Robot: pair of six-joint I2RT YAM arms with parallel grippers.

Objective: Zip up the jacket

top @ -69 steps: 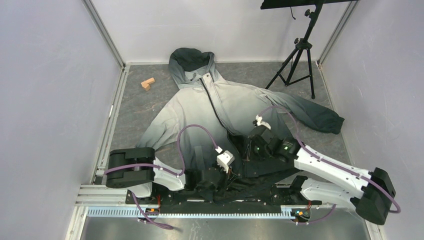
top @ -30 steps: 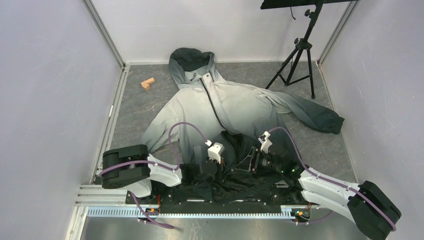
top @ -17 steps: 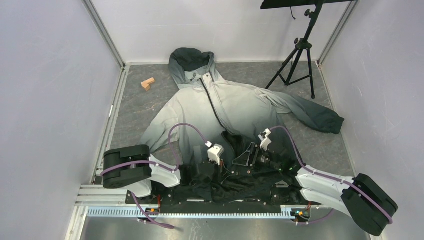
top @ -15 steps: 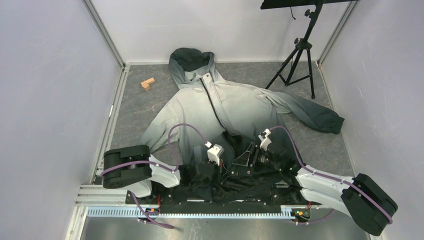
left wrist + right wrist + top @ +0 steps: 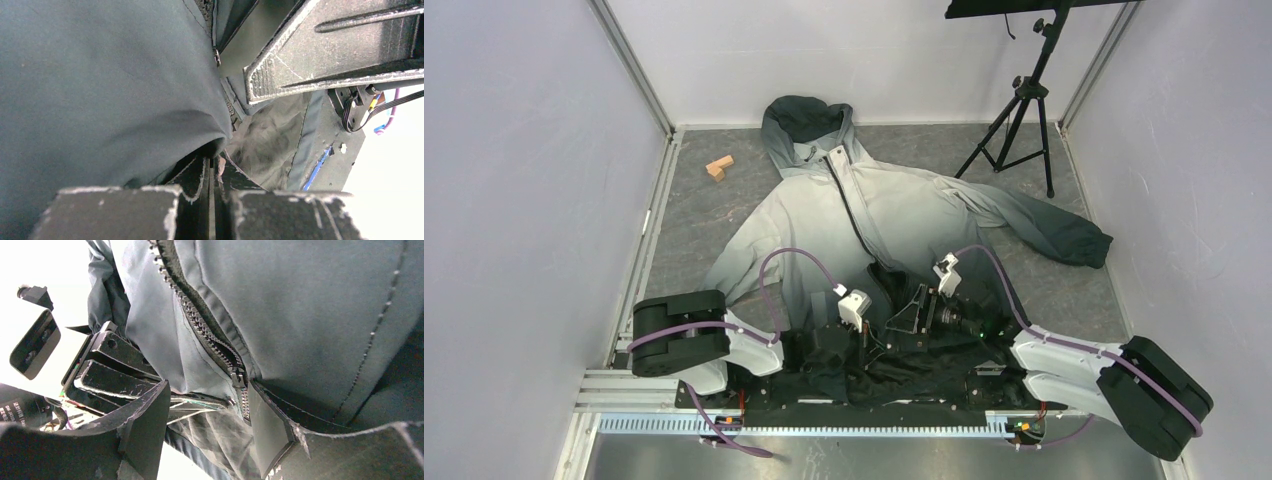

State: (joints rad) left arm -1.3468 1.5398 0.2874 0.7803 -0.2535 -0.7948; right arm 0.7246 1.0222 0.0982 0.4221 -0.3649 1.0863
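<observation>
Your jacket (image 5: 894,215) lies front up, spread across the worktop (image 5: 714,215), with the hood at the far end and the charcoal hem bunched near the arm bases. Expect it to handle as light, limp, probably slick shell cloth that wrinkles and slides along with a pull instead of resisting. The only firm parts are the zipper (image 5: 210,347) teeth and its small slider (image 5: 236,376), which seems to sit low, near the hem. Take hold there, on the slider or its tab, not on the fabric. Your right end effector (image 5: 207,425) is spread, with the slider just ahead of the gap and nothing gripped. Your left end effector (image 5: 212,190) is pressed together on a fold of the dark hem, a good anchor for tensioning the track.
</observation>
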